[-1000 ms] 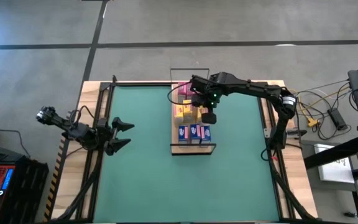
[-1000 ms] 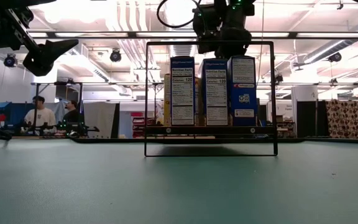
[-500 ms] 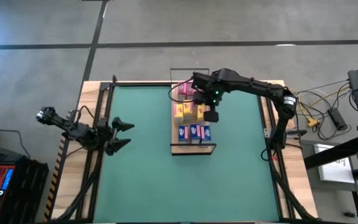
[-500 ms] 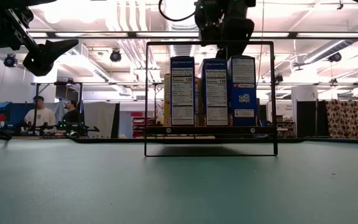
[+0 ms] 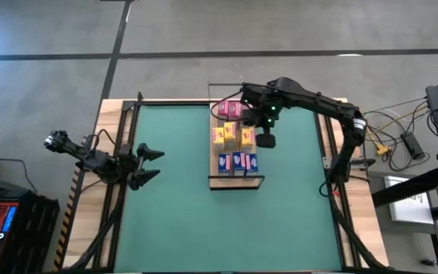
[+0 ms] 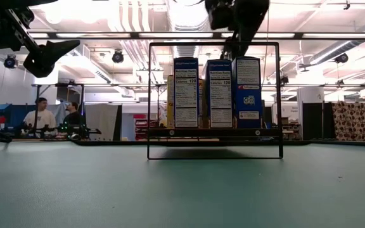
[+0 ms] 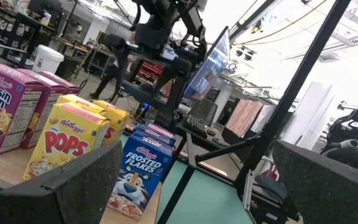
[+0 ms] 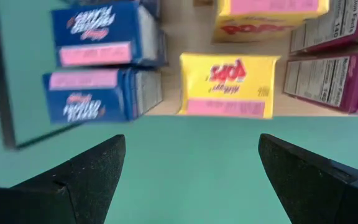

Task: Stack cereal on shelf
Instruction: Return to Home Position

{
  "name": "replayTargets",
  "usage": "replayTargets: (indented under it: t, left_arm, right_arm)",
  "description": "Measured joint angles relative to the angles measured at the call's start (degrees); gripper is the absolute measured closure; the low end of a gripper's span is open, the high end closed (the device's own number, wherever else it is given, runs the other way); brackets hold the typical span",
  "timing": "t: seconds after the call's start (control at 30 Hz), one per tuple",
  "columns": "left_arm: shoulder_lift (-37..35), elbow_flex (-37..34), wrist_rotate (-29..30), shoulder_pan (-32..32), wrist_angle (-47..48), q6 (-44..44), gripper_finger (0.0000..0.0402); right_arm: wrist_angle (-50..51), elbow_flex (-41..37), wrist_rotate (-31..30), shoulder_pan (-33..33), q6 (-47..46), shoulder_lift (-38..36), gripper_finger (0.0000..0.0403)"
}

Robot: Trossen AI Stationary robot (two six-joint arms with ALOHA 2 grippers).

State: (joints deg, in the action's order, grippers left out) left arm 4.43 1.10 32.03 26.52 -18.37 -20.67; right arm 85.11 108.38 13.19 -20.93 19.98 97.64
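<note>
**Cereal lined up on the shelf, my right pincer off to one side**

My right pincer point(image 5: 265, 140) hangs high over the green surface point(image 5: 173, 221), just beside the right long edge of the shelf point(image 5: 234, 182) and alongside the yellow boxes point(image 5: 230, 137). Its fingers are spread apart, with nothing between them.

The shelf lies mid-surface, its long axis running from the far edge toward the near edge, with black wire rails point(image 6: 170, 43) at its two short ends.

The cereal point(image 6: 219, 95) stands upright on it in three rows across the width: pink boxes point(image 5: 230, 111) at the far end, yellow in the middle, blue boxes point(image 5: 238, 161) at the near end. Their printed fronts face my left arm, while the narrow nutrition panels of the blue ones face the near edge.

My left pincer point(image 5: 157, 164) waits at the left side of the surface, well apart from the shelf — fingers apart too, pointing toward it.
</note>
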Motion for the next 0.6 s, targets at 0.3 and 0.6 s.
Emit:
replayTargets:
  t: [0.3, 0.6]
  left_arm:
    - [0.0, 0.0, 0.0, 0.0, 0.0, 0.0, 0.0003]
    - [0.0, 0.0, 0.0, 0.0, 0.0, 0.0, 0.0003]
  right_arm:
    - [-7.5, -13.5, 0.8, 0.4, 0.8, -13.0, 0.0046]
    - [-32.0, -39.7, 0.8, 2.7, -5.2, -32.6, 0.0046]
